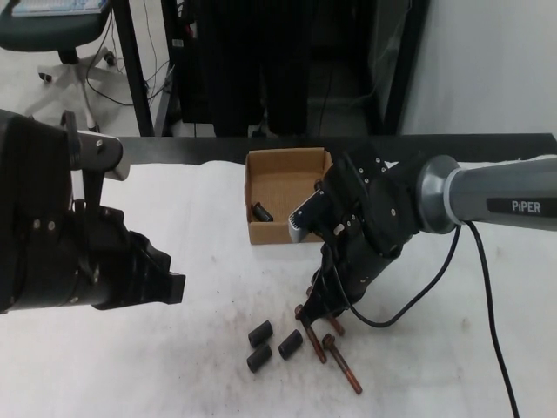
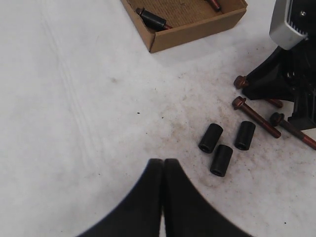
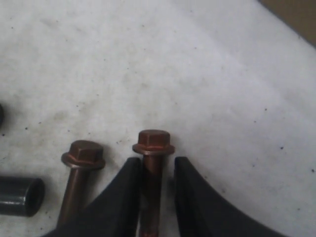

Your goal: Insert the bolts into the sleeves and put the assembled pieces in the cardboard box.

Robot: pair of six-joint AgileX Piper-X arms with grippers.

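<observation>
The right arm (image 1: 487,196) comes in across the bench, bends down at the wrist and aims the right claw (image 3: 157,162) steeply at the white bench top (image 1: 130,374). Its two fingers are slightly spread and straddle the shaft of a copper-coloured bolt (image 3: 153,141) lying flat. One finger sits against the shaft and the other stands a little off it. The bolt's head pokes out just past the fingertips. A second bolt (image 3: 82,157) lies just beside the claw, outside one finger, and a third bolt (image 1: 342,364) lies near it on the camera side.

The left arm (image 1: 61,235) is held low and nearly level, with the left claw (image 2: 163,163) above the bench top. Its fingers are pressed together with nothing between them. Ahead of this claw, between it and the right claw, lie a sleeve (image 2: 245,135), a second sleeve (image 2: 211,138) and a third sleeve (image 2: 221,159). All are black, on their sides and close together.

The cardboard box (image 1: 270,233) stands just behind the right claw and well ahead of the left one. Inside it lies an assembled piece (image 2: 152,19), a bolt through a black sleeve.
</observation>
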